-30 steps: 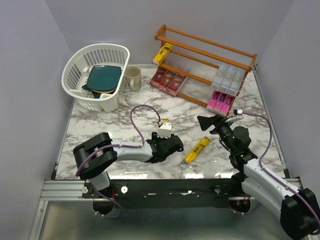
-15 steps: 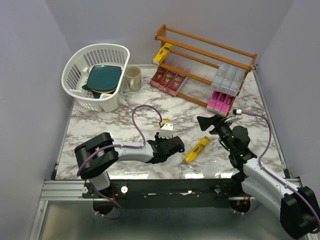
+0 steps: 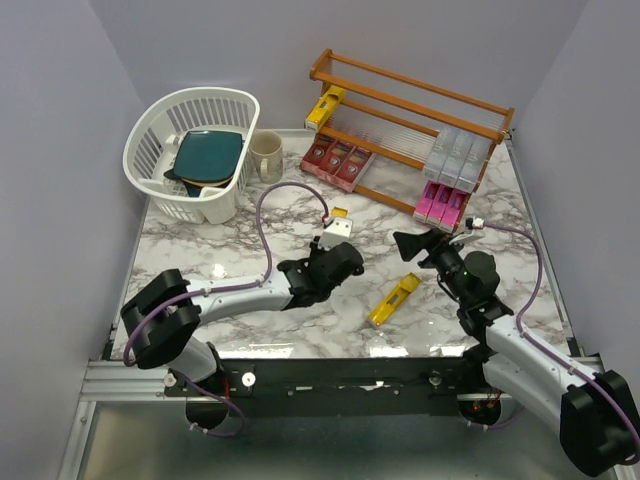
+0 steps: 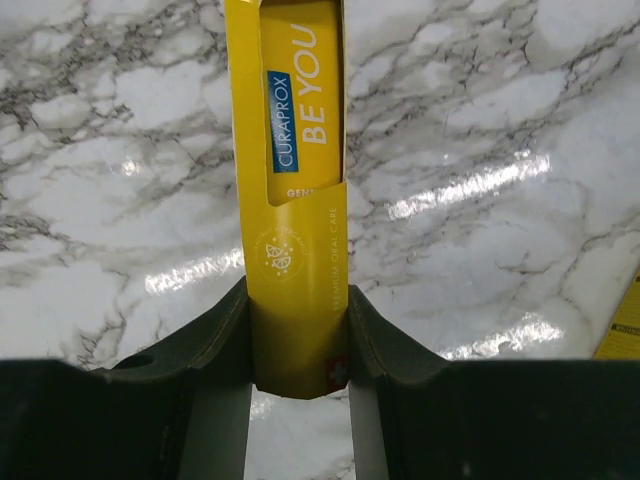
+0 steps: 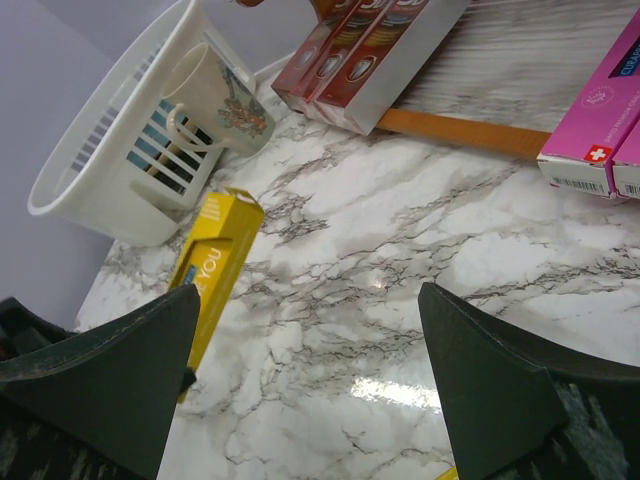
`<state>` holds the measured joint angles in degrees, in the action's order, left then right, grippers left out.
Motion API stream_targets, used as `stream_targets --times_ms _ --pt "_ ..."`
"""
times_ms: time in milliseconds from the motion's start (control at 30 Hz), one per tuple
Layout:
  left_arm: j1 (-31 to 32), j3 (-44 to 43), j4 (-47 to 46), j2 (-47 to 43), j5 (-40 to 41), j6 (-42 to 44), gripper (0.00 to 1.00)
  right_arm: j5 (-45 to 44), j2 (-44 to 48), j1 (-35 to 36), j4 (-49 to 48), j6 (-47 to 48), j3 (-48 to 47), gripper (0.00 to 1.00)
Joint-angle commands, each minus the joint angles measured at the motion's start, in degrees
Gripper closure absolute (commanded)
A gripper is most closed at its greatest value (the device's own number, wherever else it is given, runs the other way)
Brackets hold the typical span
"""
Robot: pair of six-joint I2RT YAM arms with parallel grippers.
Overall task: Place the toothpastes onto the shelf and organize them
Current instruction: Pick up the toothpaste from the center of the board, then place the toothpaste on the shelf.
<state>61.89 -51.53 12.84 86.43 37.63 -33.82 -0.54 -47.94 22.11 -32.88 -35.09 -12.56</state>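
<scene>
Left fingers (image 4: 215,345) clamp a yellow carton (image 4: 298,200), right fingers (image 5: 120,370) apart — basket (image 3: 205,92) holds teal plate (image 3: 208,155).

We get bright, even, diffuse light from overhead in all views. Shadows are soft and faint, and sit under the arms in the top view. White glare streaks cross the marble tabletop (image 4: 470,190); the right wrist view shows a smaller patch. The yellow carton (image 4: 297,200) is sharp, with readable print. On the right gripper (image 5: 310,290), the near fingers (image 5: 110,370) are dark and out of focus. The top view is mildly grainy.
</scene>
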Motion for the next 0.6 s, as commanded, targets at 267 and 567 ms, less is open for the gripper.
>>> stream_targets --times_ms 267,567 --pt "-17.66 -14.46 -3.53 -0.75 -16.97 19.93 0.66 0.18 0.75 -0.05 -1.48 -0.86 0.43 0.01" --pt "-25.41 -36.43 0.42 13.92 -25.67 27.58 0.66 1.84 0.57 -0.05 -1.13 -1.30 0.17 0.01"
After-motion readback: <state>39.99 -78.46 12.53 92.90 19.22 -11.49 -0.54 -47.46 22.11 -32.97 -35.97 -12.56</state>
